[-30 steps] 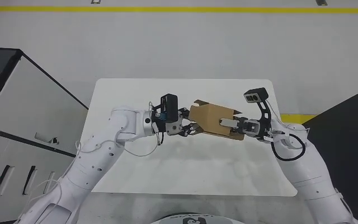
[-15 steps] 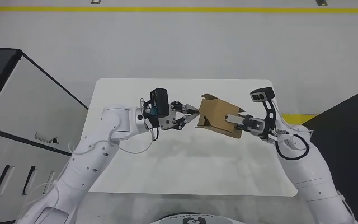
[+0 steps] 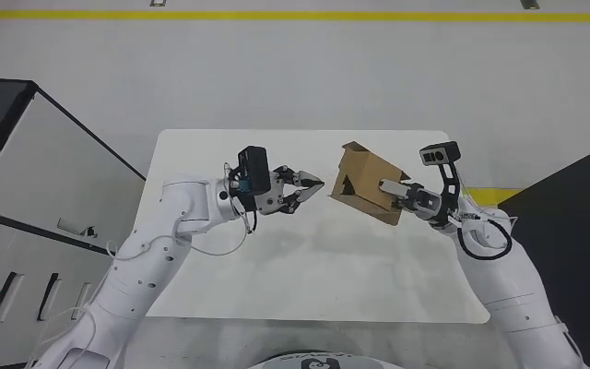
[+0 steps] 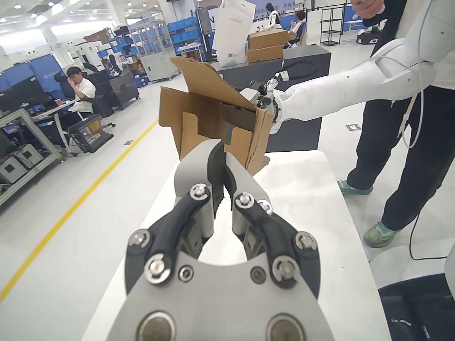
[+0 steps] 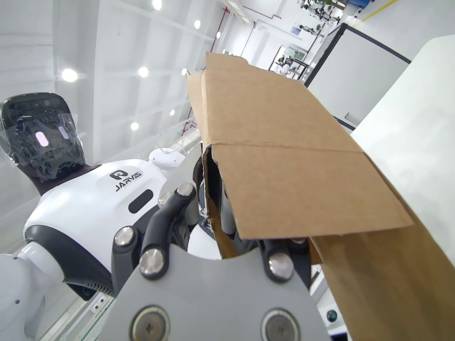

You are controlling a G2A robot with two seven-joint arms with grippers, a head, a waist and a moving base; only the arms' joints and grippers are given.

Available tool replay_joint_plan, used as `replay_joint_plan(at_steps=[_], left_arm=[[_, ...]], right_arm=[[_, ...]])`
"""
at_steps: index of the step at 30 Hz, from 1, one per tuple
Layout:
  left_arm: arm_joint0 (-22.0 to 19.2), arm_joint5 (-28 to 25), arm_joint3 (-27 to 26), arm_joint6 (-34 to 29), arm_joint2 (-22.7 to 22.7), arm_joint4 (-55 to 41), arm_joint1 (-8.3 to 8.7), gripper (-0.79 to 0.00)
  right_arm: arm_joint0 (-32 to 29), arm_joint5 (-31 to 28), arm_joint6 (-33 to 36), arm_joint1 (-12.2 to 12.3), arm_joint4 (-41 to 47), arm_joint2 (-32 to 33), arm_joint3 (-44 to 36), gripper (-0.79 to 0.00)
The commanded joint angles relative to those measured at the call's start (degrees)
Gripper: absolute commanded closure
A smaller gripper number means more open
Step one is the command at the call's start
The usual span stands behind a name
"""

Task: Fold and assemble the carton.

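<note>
Top view: I'm watching the right gripper (image 3: 392, 188) pinching the carton (image 3: 364, 178) above the table (image 3: 277, 277) near its far right edge, with a grey cabinet (image 3: 37, 157) flanking the left edge. Left wrist view: the left gripper (image 4: 220, 159) is hanging short of the carton, fingers pressed together on nothing. Right wrist view: the fingers are clamping one carton wall

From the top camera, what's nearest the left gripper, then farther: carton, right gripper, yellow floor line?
From the left gripper:
1. carton, just beside it.
2. right gripper, on the carton's far end.
3. yellow floor line, beyond the table.
</note>
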Motion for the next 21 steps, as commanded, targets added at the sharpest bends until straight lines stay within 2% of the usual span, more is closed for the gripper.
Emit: replay_joint_plan(at_steps=[1,13,21], left_arm=[[-0.08,0.00,-0.17,0.22,0.31,0.01,-0.07,0.000],[-0.90,-0.30,0.14,1.06,1.52,0.21,-0.41,0.000],[-1.67,-0.29,1.05,1.19,2.36,0.14,-0.67,0.000]], right_arm=[[0.10,-0.07,-0.12,-0.07,0.36,0.07,0.18,0.000],[-0.52,-0.32,-5.41,-0.19,-5.03,1.52,0.70,0.000],[-0.16,-0.58,-2.21,-0.19,-5.96,1.12,-0.35,0.000]])
